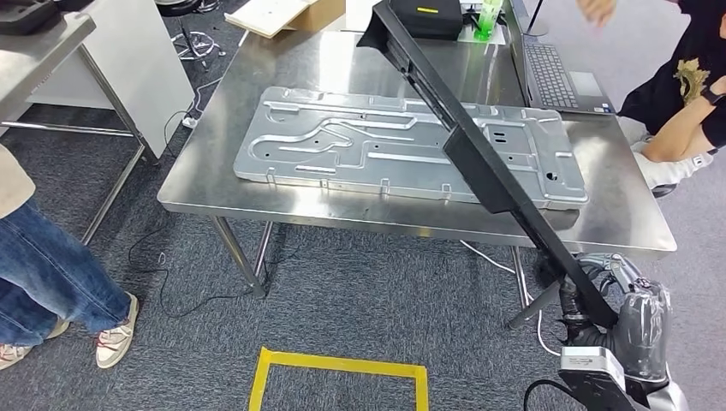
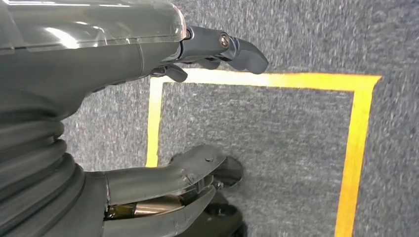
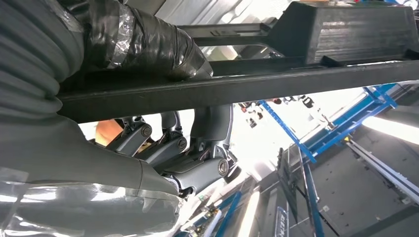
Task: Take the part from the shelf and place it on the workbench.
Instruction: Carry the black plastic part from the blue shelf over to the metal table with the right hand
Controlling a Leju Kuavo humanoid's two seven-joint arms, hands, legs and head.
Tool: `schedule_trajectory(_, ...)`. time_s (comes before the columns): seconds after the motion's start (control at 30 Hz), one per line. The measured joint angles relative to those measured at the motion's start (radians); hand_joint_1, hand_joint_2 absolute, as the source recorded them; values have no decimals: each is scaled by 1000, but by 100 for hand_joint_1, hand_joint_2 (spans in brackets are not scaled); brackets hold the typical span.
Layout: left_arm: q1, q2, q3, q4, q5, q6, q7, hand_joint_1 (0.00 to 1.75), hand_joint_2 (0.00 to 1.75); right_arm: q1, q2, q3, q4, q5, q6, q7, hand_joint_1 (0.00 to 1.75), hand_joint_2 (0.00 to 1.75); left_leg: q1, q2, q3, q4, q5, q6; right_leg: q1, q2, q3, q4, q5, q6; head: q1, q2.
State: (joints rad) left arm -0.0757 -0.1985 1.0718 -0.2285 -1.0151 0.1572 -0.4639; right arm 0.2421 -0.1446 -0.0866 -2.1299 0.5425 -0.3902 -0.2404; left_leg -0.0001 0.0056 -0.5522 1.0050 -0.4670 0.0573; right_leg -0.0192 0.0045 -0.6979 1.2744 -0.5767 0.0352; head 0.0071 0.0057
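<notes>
Fingers (image 3: 163,143) of the right hand (image 1: 612,312) clamp one long black part (image 1: 479,154) — it slants over the workbench (image 1: 616,227). Left hand (image 2: 148,98) fingers spread apart, holding nothing — one metal panel (image 1: 360,145) lies on the bench.

One long black part (image 1: 479,145), one embossed metal plate (image 1: 342,141), one steel workbench (image 1: 616,214), one laptop (image 1: 552,73), two persons.
</notes>
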Motion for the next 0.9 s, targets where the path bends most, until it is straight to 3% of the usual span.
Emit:
schedule_trajectory(0.07, 1, 0, -1, 0, -1, 1, 0, 0, 175, 0, 0, 0, 0, 0, 0, 0, 175, 175, 1, -1, 5, 5, -7, -6, -5, -3, 49, -114, 72, 2, 0, 0)
schedule_trajectory(0.13, 0, -1, -2, 0, -1, 2, 0, 0, 175, 0, 0, 0, 0, -1, 0, 0, 175, 175, -1, -2, 7, 12, -16, -17, -2, -5, 96, -216, 109, -3, 0, 0)
schedule_trajectory(0.3, -1, -1, -5, 0, -1, 3, 0, 0, 175, 2, 0, 0, -2, -2, -1, 0, 175, 175, -1, -1, 1, 37, -41, -42, 1, -1, 110, -242, 105, -33, -1, 0)
schedule_trajectory(0.33, -1, -1, -6, 0, -1, 3, -1, 0, 175, 2, 0, 0, -3, -2, -1, 0, 175, 175, 1, -2, -15, 75, -62, -47, 0, -2, 114, -245, 104, -39, -1, 0)
schedule_trajectory(0.4, -1, -1, -6, 0, -1, 3, 0, 0, 175, 2, 0, 0, -4, -2, -1, 0, 175, 175, 3, -2, -80, 201, -119, -52, 2, -4, 119, -245, 100, -49, -1, 0)
schedule_trajectory(0.47, 2, -1, -6, 0, -1, 3, 0, 0, 175, 2, 0, 0, -4, -2, -1, 0, 175, 175, 4, -2, -139, 300, -142, -54, 6, -3, 123, -245, 95, -53, -1, 0)
schedule_trajectory(0.5, 2, -1, -6, 0, -1, 3, 0, 0, 175, 2, 0, 0, -4, -2, -1, 0, 175, 175, 4, -2, -145, 299, -125, -53, 7, -2, 127, -245, 93, -54, -1, 0)
schedule_trajectory(0.53, 3, -1, -6, 0, -1, 3, 0, 0, 175, 2, 0, 0, -4, -2, -1, 0, 175, 175, 3, -2, -133, 262, -91, -50, 8, 0, 132, -245, 90, -53, -1, 0)
schedule_trajectory(0.6, 2, 0, -6, 0, -1, 3, 0, 0, 175, 2, 0, 0, -4, -2, -1, 0, 175, 175, 0, -2, -76, 130, -19, -40, 10, 2, 141, -244, 82, -48, -1, 0)
schedule_trajectory(0.63, 1, 0, -6, 0, -1, 3, 0, 0, 175, 2, 0, 0, -4, -2, -1, 0, 175, 175, -2, -2, -52, 77, 0, -36, 11, 3, 144, -243, 79, -44, 0, 0)
schedule_trajectory(0.67, 0, 0, -6, 0, -1, 3, 0, 0, 175, 2, 0, 0, -4, -2, -1, 0, 175, 175, -5, -2, -38, 45, 7, -32, 12, 3, 145, -242, 76, -39, 0, 0)
schedule_trajectory(0.8, 1, 0, -7, 0, -2, 4, 2, 0, 175, 2, 1, 0, -4, -2, -2, 0, 175, 175, -4, -3, -25, 17, 6, -14, 9, 1, 145, -237, 66, -18, 0, 0)
schedule_trajectory(0.83, 1, 0, -7, 0, -2, 5, 2, 0, 175, 2, 1, 0, -4, -2, -2, -1, 175, 175, -3, -3, -20, 10, 8, -8, 8, 1, 135, -211, 50, -14, 0, 0)
schedule_trajectory(0.9, 0, 0, -7, 0, -4, 5, 2, 0, 175, 2, 1, 0, -5, -2, -2, -1, 175, 175, -2, -2, -12, 3, 7, 0, 6, 0, 81, -106, -2, -8, 0, 0)
